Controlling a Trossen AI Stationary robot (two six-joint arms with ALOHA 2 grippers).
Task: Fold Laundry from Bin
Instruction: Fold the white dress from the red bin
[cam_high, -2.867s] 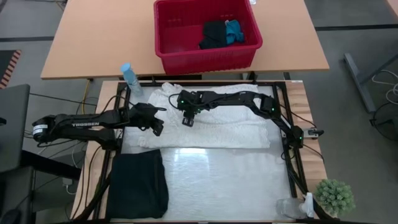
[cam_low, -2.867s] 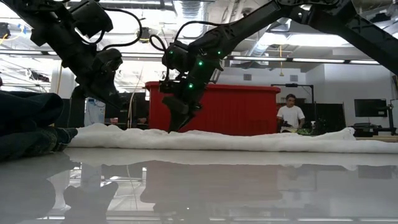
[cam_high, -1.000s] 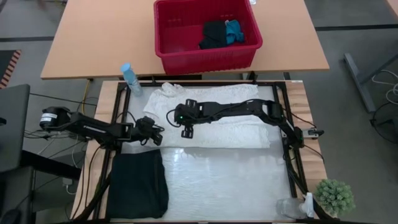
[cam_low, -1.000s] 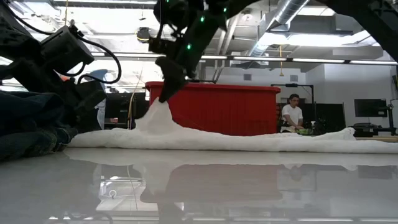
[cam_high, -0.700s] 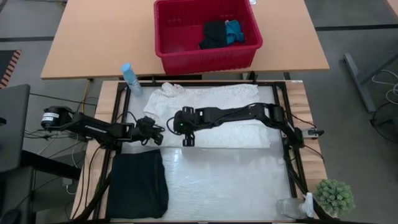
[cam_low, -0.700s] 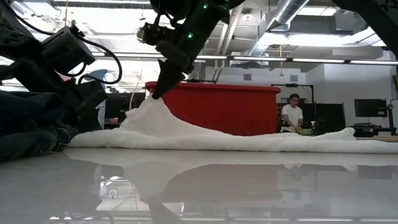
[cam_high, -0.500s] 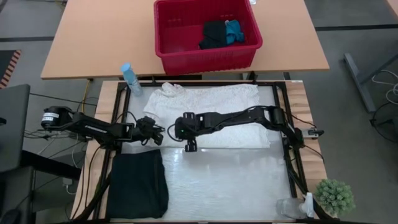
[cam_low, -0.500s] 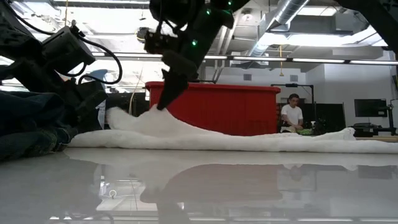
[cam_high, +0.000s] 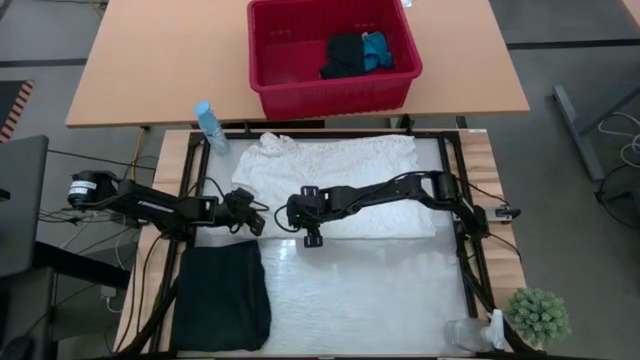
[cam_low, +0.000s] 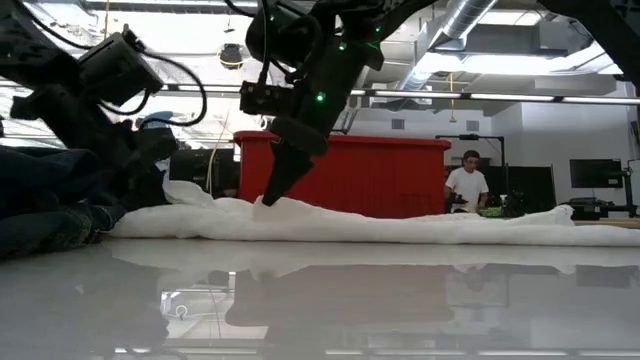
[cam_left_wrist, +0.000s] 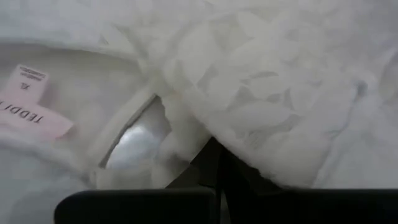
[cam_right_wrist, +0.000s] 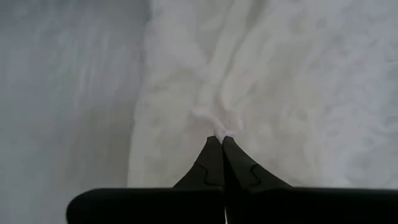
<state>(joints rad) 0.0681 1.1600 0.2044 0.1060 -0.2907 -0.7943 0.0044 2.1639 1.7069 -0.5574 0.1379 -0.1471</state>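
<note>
The white crinkled garment (cam_high: 330, 180) was spread across the far half of the surface (cam_high: 370, 290). Its near edge was pinched by the pressed-together jaws of the right gripper (cam_high: 311, 237). Its left edge was clamped by the left gripper (cam_high: 255, 223). The bin (cam_high: 330, 92) stood beyond.

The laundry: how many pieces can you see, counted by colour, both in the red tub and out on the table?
White: 1, the white crinkled garment spread on the table, pinched by both pincers.
Black: 2, a folded black garment on the table and a black item in the bin.
Bright blue: 1, the small blue item in the bin.
Total: 4
</note>
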